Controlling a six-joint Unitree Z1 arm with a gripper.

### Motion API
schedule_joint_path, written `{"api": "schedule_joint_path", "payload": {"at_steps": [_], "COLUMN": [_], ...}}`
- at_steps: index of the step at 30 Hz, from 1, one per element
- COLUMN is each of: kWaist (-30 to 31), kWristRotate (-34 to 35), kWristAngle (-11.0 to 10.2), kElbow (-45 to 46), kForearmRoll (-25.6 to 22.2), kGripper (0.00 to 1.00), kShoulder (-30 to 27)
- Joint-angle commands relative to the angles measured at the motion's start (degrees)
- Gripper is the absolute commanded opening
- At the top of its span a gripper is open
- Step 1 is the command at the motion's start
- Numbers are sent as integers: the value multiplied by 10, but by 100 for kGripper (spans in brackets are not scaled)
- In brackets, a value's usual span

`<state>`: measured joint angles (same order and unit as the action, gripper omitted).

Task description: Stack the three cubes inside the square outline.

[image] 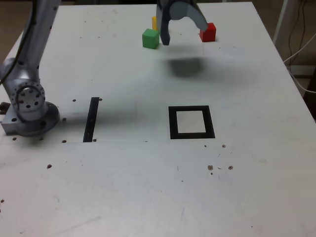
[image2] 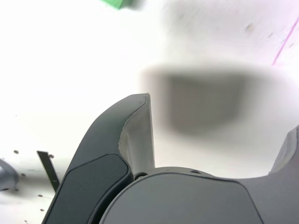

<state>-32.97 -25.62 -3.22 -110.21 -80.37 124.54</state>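
Black square outline point(image: 191, 122) flat, edges table-aligned, pincer point(image: 183, 35) spread

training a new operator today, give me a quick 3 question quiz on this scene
1. True or false: the gripper is shut on a cube.
2. Which cube lies nearest the exterior view's right edge? A) green cube B) yellow cube C) red cube
3. Fill in: the number of cubes inside the square outline is ____.

Key: 1 false, its jaws stand open and empty above the table. 2 C. 3 zero.
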Motion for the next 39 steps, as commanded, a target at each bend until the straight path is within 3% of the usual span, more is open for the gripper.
{"api": "schedule_joint_path", "payload": {"at_steps": [1, 17, 39], "kWaist": [-9, -46, -58], "kWristRotate": [-6, -31, -32], "kWristAngle": [1, 2, -1], "kElbow": [-32, -238, -391], "kForearmRoll": [-6, -31, -61], "kGripper": [99, 99, 98], "kShoulder": [24, 158, 248]}}
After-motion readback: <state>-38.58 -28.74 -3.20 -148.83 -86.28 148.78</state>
